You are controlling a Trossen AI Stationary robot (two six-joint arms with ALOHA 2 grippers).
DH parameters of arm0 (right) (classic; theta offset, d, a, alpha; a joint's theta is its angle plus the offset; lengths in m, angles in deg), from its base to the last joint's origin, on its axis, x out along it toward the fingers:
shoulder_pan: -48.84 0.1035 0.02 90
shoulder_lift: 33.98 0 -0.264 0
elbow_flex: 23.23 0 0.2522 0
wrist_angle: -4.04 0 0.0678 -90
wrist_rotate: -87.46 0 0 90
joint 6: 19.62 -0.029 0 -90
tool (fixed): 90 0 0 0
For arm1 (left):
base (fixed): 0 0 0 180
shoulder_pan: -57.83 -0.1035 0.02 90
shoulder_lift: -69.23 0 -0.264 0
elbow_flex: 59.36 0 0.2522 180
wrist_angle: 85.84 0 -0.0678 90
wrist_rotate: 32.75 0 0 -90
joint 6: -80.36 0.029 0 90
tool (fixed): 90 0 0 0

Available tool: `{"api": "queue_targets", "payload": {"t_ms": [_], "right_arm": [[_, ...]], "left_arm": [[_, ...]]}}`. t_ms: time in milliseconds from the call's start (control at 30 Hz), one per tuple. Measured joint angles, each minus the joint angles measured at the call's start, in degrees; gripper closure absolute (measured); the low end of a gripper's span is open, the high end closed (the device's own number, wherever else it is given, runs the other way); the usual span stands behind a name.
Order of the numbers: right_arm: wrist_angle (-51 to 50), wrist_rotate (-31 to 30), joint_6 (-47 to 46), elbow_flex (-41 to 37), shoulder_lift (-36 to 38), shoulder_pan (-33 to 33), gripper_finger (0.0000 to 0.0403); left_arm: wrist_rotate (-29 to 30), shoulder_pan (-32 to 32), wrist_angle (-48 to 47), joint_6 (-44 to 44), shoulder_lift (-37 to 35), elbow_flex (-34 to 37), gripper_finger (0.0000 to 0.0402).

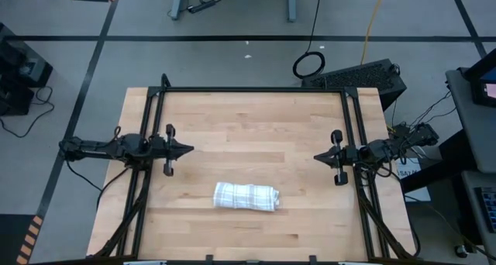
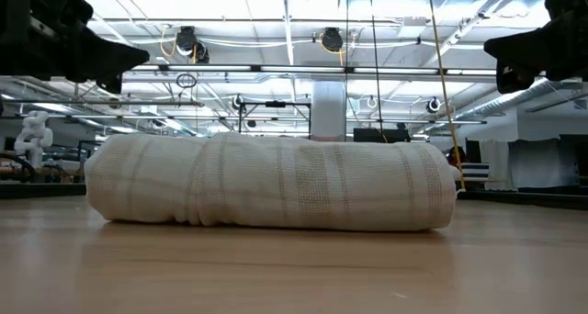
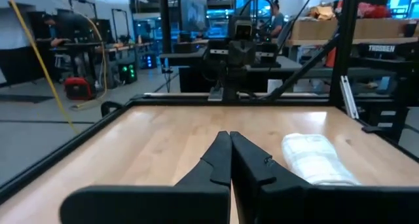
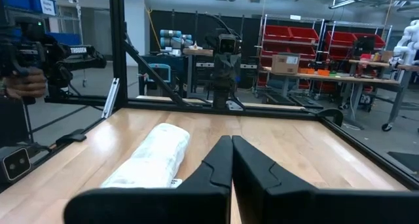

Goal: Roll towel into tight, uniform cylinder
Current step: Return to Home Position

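Presently the towel (image 1: pixel 246 196) lies on the wooden table (image 1: pixel 256 110) as a rolled cylinder, resting on its side and touched by neither arm. From above it sits about midway between the table's two sides and toward the picture's lower edge, its long axis running roughly from one arm's side to the other with a slight tilt. At table height the roll looks fairly even in thickness, with a few creases across the checked cloth. The left gripper (image 1: pixel 188 149) hangs over the table's left side, well apart from the towel, its fingers pressed together on nothing. The right gripper (image 1: pixel 318 156) hangs over the right side, likewise clear, fingers closed together and empty.
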Motion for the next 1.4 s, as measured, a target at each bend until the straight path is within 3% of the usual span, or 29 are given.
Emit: {"api": "queue_targets", "payload": {"t_ms": [333,700,1133,1400], "right_arm": [[0.0,0.0,-0.7,0.0,0.0,0.0,0.0403],[0.3,0.0,-1.0,0.0,0.0,0.0,0.0403],[0.6,0.6,0.2,0.0,0.0,0.0,0.0403],[1.4,6.4,2.4,0.0,0.0,-3.3,0.0403]], "left_arm": [[0.6,-4.7,-0.1,0.3,0.3,0.0,0.0402],[-4.1,-10.7,-1.1,-0.2,1.4,0.0,0.0401],[-4.9,-11.7,-1.3,-0.3,4.4,0.0,0.0401],[-5.2,-11.6,-1.3,-2.7,7.9,0.0,0.0401]]}}
